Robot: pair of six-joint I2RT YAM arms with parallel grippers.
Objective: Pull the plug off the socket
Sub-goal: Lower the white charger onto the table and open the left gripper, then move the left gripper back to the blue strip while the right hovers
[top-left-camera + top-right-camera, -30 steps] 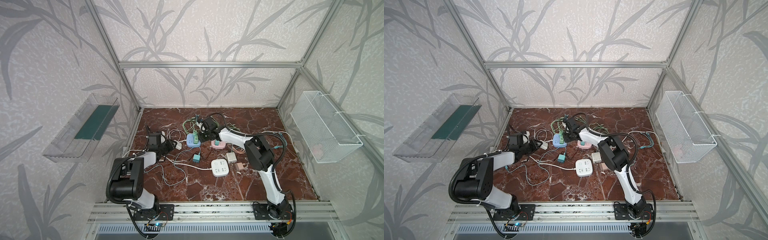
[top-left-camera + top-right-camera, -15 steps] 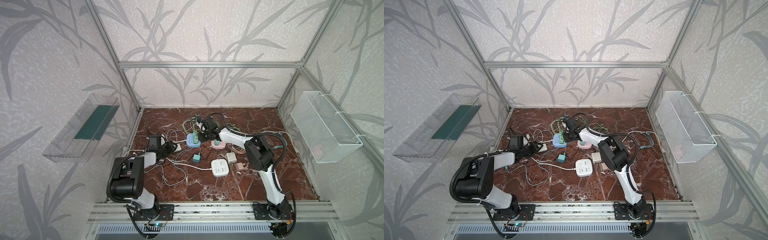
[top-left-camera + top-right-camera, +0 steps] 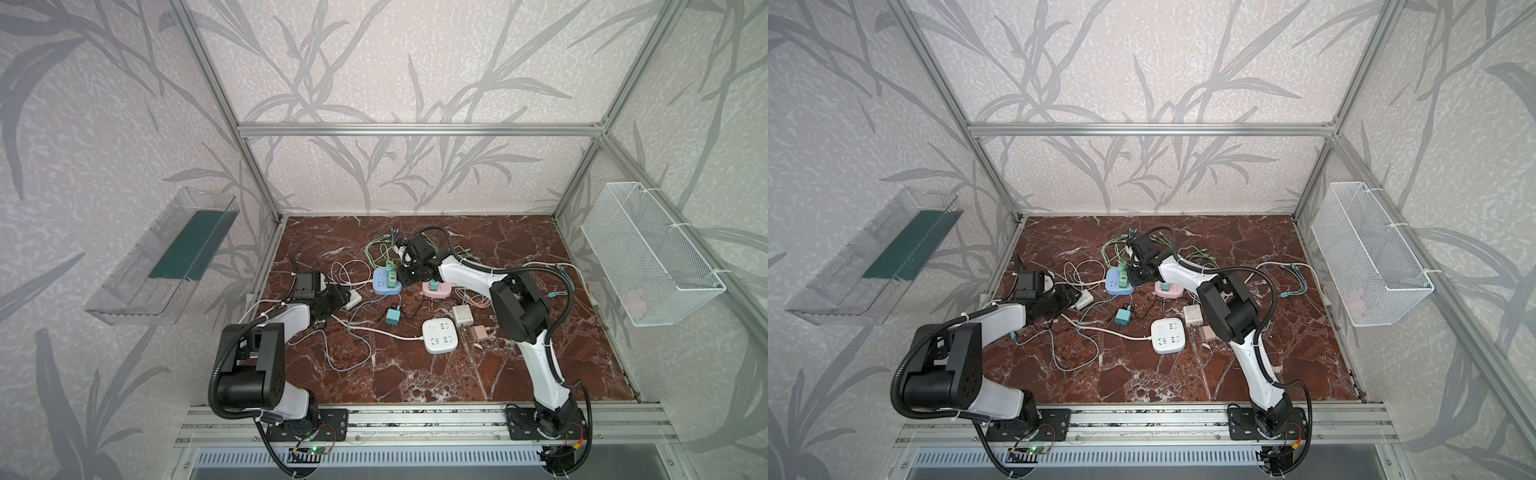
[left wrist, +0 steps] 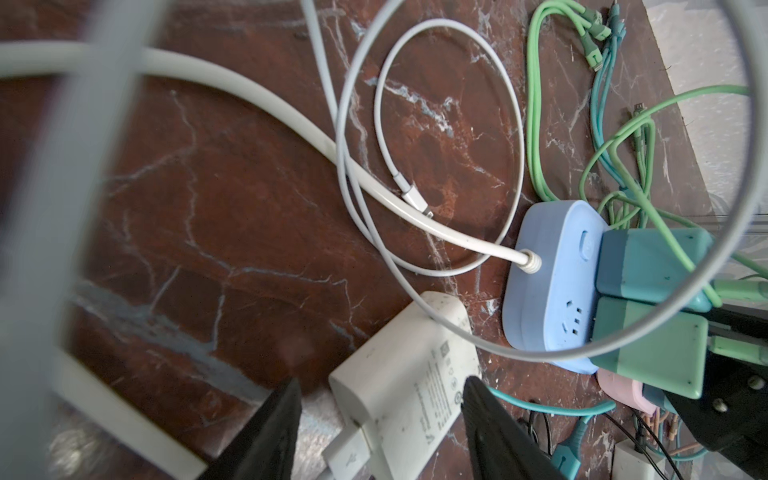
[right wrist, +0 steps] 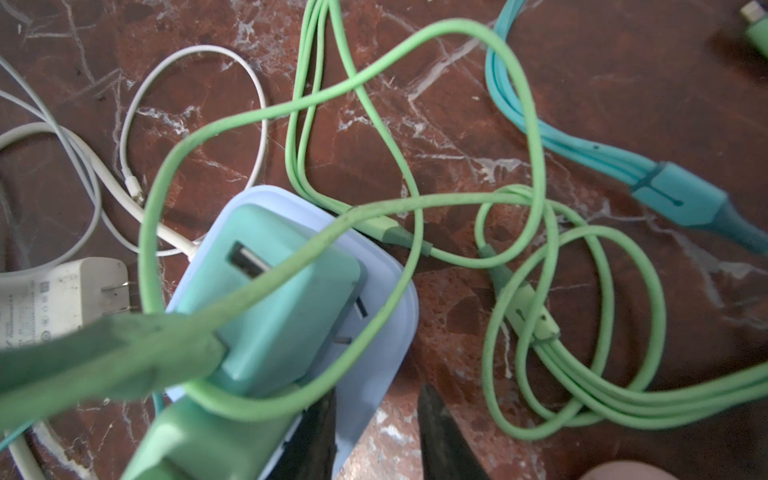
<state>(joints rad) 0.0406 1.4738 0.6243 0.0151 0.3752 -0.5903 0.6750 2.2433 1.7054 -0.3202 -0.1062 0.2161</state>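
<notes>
White plug [image 4: 407, 382] pulled, laid on tabletop [image 3: 415, 374] betw. spread L fingers [image 4: 270, 440]. 2 green plugs [image 5: 282, 299] left in blue socket [image 4: 548, 282]. R fingers are part open.

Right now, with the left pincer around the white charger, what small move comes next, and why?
Probably lift the left pincer off the white charger: it stands open, and the charger lies unplugged on the floor. A green plug and a teal plug sit in the blue power strip.
</notes>
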